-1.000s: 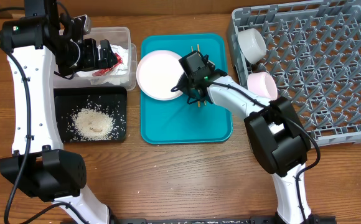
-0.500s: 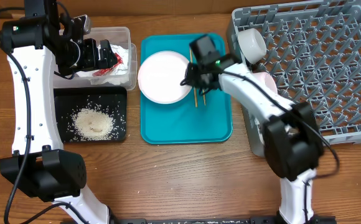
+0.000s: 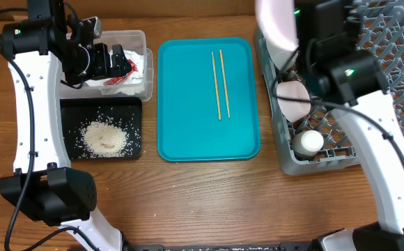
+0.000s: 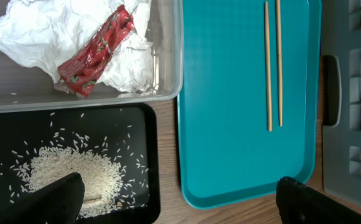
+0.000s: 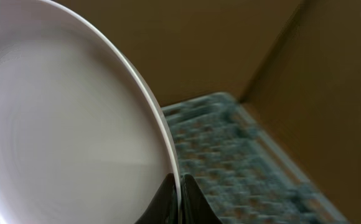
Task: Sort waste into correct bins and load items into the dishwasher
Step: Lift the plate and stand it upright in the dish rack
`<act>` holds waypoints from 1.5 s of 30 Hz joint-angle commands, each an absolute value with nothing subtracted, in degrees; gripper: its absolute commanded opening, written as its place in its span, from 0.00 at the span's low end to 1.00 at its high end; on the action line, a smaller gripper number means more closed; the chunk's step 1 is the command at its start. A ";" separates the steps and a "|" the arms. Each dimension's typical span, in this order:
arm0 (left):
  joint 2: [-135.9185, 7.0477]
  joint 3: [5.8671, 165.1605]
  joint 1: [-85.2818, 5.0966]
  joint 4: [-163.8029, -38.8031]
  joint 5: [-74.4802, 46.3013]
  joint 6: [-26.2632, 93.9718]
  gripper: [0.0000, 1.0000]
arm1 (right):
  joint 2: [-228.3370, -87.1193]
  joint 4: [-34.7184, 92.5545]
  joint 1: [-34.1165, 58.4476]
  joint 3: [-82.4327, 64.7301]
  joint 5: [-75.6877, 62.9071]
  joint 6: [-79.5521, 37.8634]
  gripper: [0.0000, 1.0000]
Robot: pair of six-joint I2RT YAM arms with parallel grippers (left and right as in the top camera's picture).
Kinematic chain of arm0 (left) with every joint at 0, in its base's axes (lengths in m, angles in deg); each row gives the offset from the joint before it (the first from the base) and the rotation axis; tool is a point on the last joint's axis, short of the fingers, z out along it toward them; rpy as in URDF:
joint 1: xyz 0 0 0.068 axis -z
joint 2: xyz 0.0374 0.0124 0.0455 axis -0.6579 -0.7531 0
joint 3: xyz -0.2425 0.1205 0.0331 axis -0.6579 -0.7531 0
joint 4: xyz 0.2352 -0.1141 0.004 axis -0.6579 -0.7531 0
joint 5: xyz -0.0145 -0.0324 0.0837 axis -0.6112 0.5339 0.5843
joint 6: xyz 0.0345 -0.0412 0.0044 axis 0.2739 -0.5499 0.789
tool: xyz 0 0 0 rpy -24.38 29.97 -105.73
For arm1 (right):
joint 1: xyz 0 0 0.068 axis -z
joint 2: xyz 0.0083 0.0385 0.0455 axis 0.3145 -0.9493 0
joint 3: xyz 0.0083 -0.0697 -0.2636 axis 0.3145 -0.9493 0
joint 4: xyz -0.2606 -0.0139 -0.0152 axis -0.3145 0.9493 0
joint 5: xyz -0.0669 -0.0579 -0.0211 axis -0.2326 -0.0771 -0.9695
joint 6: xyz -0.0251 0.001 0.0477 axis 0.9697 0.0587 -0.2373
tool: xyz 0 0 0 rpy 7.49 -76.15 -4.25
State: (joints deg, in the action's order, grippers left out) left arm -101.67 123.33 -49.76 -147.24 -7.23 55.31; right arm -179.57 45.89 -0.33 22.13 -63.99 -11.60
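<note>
My right gripper [image 5: 180, 194] is shut on the rim of the round white plate [image 5: 62, 124] and holds it on edge, high above the left end of the grey dish rack [image 3: 376, 84]. The plate also shows in the overhead view [image 3: 272, 24]. Two chopsticks [image 3: 219, 84] lie side by side on the teal tray [image 3: 188, 132]. A bowl [image 3: 294, 97] and a small cup [image 3: 308, 143] sit in the rack. My left gripper [image 4: 180, 205] is open and empty above the clear tub [image 4: 168, 93], which holds the napkin [image 4: 37, 37] and red wrapper [image 4: 96, 53]. Rice [image 4: 75, 174] lies in the black tray [image 4: 150, 155].
The clear tub [image 3: 134, 38] and black tray [image 3: 134, 132] stand one behind the other at the left, the teal tray in the middle, the rack at the right. Bare wooden table [image 3: 209, 202] runs along the front. My right arm [image 3: 369, 125] crosses over the rack's left side.
My right gripper has lifted the plate off the teal tray and swung it up and right over the rack, uncovering both chopsticks. The left arm has not moved.
</note>
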 commanded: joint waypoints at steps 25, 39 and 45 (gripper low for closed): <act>-101.54 124.48 -49.48 -147.15 -6.83 56.40 1.00 | -190.90 5.74 10.58 -2.52 -66.79 23.13 0.04; -101.54 124.48 -49.48 -147.15 -6.83 56.40 1.00 | -192.08 -8.73 11.65 -2.50 -72.02 23.83 0.04; -101.54 124.48 -49.48 -147.15 -6.83 56.40 1.00 | -192.08 -4.80 11.65 -2.52 -67.91 24.51 0.04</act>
